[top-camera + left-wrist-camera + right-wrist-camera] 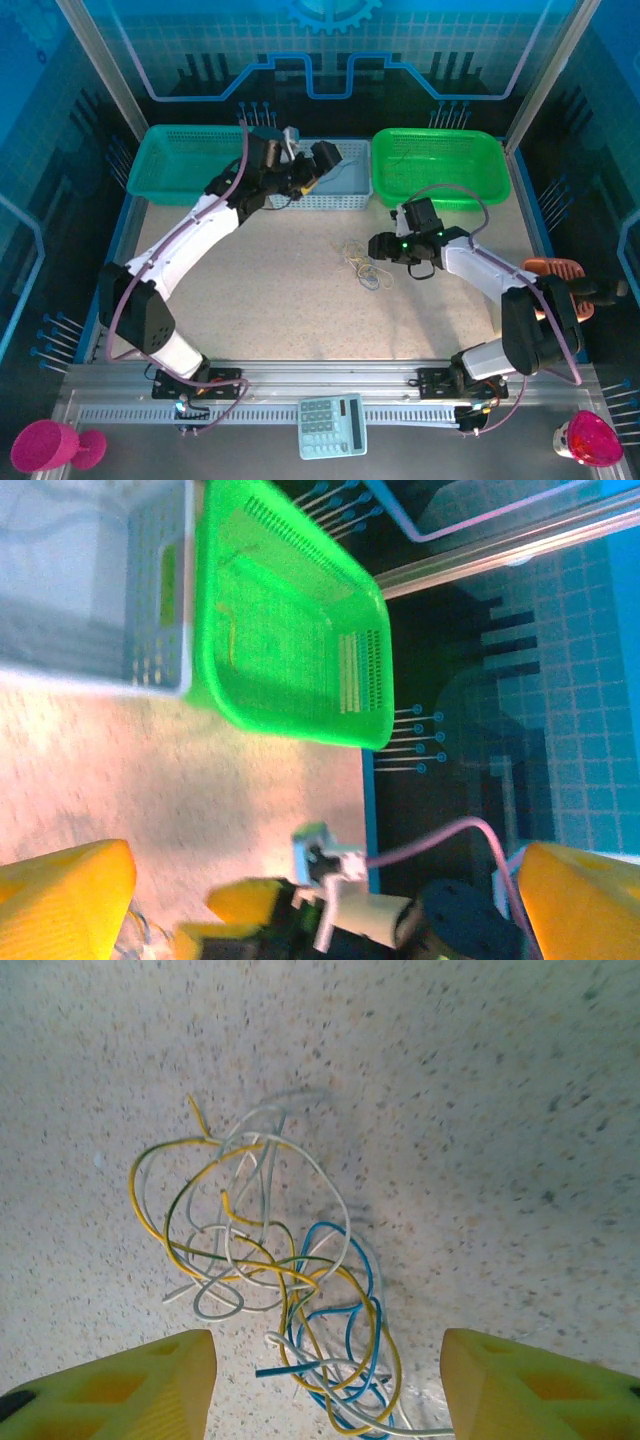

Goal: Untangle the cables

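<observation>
The cables (pixel 362 264) lie on the speckled table as a small loose clump of thin yellow, white, blue and green wires (pixel 270 1280). My right gripper (pixel 381 246) hovers just right of them. In the right wrist view its yellow fingers (pixel 110 1390) stand apart on either side of the near end of the clump, so my right gripper (pixel 325 1395) is open and not pinching any wire. My left gripper (pixel 318 170) is raised over the pale basket (pixel 340 203) at the back. It is wide open (pixel 320 910), with nothing between its fingers.
Two green baskets (pixel 190 165) (pixel 440 165) flank the pale basket along the back edge. A calculator (pixel 333 425) sits on the front rail, with a pink goblet (pixel 55 445) (pixel 590 438) at each corner. An orange object (pixel 555 268) lies at the right edge.
</observation>
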